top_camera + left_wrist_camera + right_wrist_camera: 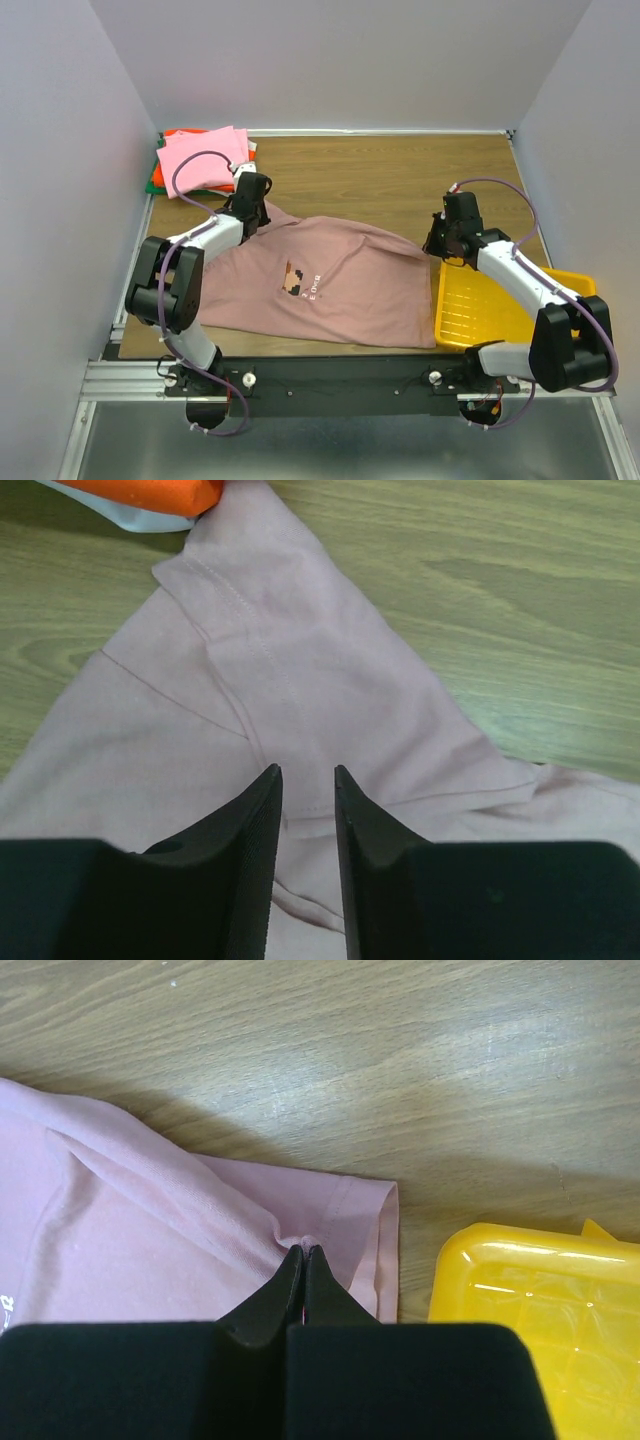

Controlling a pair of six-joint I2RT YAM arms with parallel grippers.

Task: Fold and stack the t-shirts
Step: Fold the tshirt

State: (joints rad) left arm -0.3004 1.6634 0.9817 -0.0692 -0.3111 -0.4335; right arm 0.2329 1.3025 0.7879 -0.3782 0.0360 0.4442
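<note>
A dusty mauve-pink t-shirt (340, 290) with a small pixel print lies spread across the wooden table, chest up. My left gripper (252, 205) hovers over its far-left corner near a sleeve seam. In the left wrist view the left gripper (307, 770) is open, the pink cloth (300, 680) lying flat below with nothing between the fingers. My right gripper (437, 245) is at the shirt's right end. In the right wrist view the right gripper (303, 1250) is shut on a puckered bit of cloth near the bottom hem (380, 1240). A folded stack sits at the far left: bright pink (205, 160) on orange-red (185, 133) and green (155, 185).
A yellow plastic tray (500, 310) stands at the near right, right beside the shirt's right edge and under my right arm; its rim (520, 1245) shows in the right wrist view. The orange folded shirt (150, 492) lies just beyond the left gripper. Grey walls enclose the table.
</note>
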